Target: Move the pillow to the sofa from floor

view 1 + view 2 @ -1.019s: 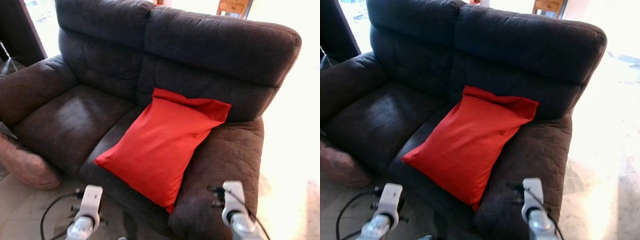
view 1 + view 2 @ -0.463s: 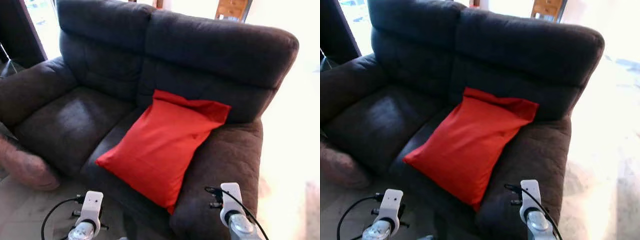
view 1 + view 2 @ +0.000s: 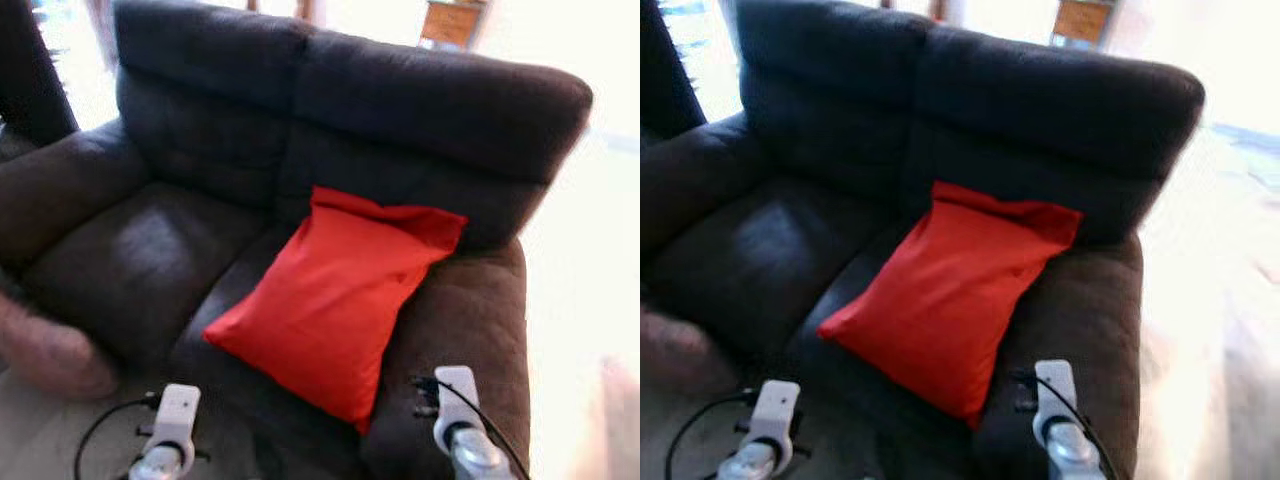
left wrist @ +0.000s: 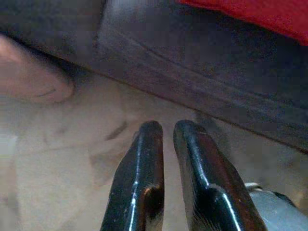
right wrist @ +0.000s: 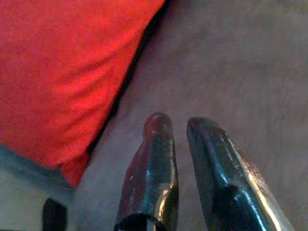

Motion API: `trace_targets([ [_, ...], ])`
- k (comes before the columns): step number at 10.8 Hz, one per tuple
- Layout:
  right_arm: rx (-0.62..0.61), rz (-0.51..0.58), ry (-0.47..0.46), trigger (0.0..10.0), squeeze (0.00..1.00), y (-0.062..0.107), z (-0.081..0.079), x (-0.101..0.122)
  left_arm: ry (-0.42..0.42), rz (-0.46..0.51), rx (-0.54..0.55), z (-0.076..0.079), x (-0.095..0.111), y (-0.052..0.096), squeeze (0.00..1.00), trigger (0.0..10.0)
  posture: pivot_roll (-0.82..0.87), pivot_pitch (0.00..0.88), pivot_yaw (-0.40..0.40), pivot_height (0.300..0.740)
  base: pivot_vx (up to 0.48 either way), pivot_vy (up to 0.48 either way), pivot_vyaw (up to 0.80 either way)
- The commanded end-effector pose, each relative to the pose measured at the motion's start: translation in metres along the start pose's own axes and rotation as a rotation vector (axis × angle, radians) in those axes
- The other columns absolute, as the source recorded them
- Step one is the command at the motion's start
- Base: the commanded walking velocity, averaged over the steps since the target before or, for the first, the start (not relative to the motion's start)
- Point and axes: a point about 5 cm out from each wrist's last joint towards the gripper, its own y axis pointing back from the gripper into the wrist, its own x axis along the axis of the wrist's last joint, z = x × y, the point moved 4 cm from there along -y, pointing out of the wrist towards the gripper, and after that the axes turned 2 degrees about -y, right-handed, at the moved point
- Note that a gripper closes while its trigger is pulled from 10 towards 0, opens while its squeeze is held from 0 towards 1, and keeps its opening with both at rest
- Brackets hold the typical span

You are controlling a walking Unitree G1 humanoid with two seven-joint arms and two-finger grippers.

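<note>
Red pillow (image 3: 340,300): lying on the dark brown sofa (image 3: 440,110), tilted, its upper edge leaning against the sofa's backrest and its lower corner reaching the sofa's front edge; it lies to the right of the seam between the two seat cushions and covers most of the seat cushion on the robot's right. Seat cushion on the robot's left of the pillow: bare. Sofa's armrest on the robot's right: just beside the pillow's long edge, its top bare. Pinkish rounded cushion (image 3: 50,350): low at the sofa's front corner on the robot's left, against the sofa's base; blurred. Floor (image 4: 57,159): pale, in front of the sofa, open between the pinkish cushion and the sofa's base. Wooden furniture (image 3: 452,22): behind the sofa's backrest, far off, too blurred to identify. Left gripper (image 4: 167,129): low in front of the sofa, above the floor, apart from the sofa's base; fingers nearly together with a narrow gap, holding nothing. Right gripper (image 5: 177,124): over the sofa's right front, near the pillow's lower corner but not touching it; fingers (image 5: 154,159) nearly together, a narrow gap between them, nothing grasped.
</note>
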Motion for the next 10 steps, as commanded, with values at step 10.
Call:
trace_targets([
  [10,-0.010,-0.132,0.024,10.0,0.00,0.008,0.006,-0.032,0.007,-0.079,-0.005,0.004,-0.017,0.003,0.00,10.0,0.04,0.048,-0.047,0.740,0.000,0.480,0.00],
])
